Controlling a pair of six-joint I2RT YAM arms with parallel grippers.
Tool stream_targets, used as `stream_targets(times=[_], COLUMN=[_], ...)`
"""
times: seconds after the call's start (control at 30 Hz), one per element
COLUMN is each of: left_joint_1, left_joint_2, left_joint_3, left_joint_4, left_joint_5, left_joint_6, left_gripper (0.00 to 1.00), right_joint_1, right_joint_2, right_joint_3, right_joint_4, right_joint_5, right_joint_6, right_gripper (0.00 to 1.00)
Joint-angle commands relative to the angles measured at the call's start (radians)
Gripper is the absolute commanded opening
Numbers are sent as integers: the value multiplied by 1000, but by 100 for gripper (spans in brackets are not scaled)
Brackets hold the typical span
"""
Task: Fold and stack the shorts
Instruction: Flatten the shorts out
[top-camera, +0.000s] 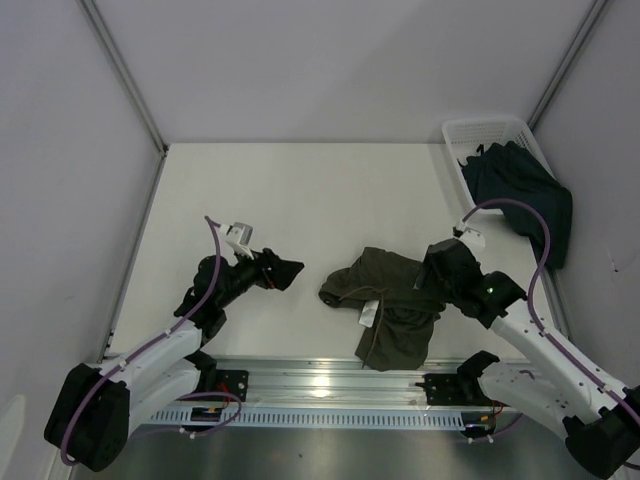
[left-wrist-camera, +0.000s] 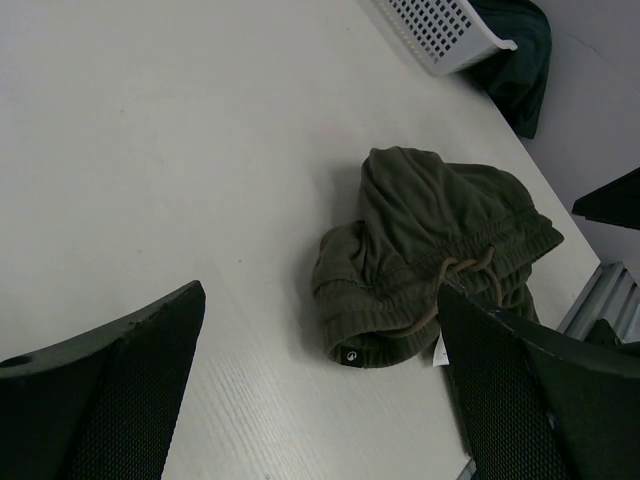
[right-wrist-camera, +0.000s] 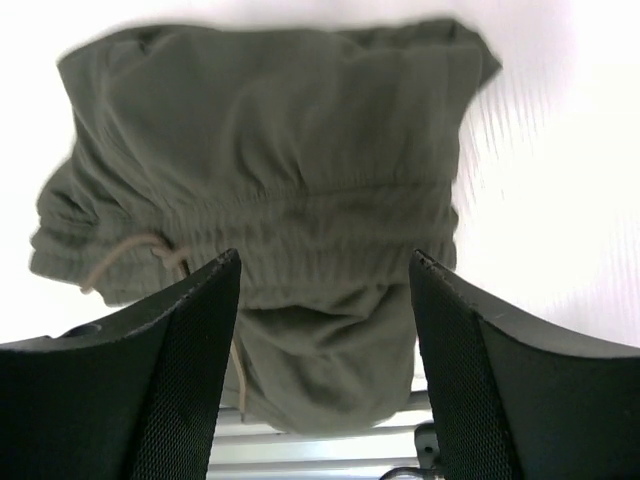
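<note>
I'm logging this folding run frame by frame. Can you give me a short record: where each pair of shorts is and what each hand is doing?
green shorts: crumpled on the table, near its front edge, unfolded
dark shorts: spilling out of the white basket, far right corner
left hand: open, empty, left of the green shorts, apart from them
right hand: open, over the green shorts' waistband
stack: not begun

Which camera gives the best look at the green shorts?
The right wrist view: the green shorts lie almost whole, drawstring showing. From the top, the right arm covers their right side. In the left wrist view, a finger hides the lower part.
</note>
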Motion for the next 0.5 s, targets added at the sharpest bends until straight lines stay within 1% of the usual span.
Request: stream_targets(times=[0.0,0.1,0.13,0.17,0.27,0.37,0.47], left_joint_1=[-9,-10,-13,-16,-25,-33,-41], left_joint_2=[-8,19,30,38,75,95,95], left_joint_3=[34,39,45,51,57,65,65], left_joint_4=[43,57,61,64,77,80,81], left_joint_5=[52,97,107,117,137,149,147], left_joint_6=[23,20,19,17,12,8,11], left_gripper=[99,99,99,99,99,99,99], right_joint_1=[95,151,162,173,187,188,188], right_joint_2=[-11,12,24,27,23,17,34], right_joint_3=[6,9,6,6,-11,-35,-46], right_joint_4=[-123,-190,-218,-239,-284,-267,-282], right_joint_5=[154,197,200,218,234,234,264], right_joint_6=[174,275,298,371,458,473,504], right_gripper=[69,69,69,69,70,71,69])
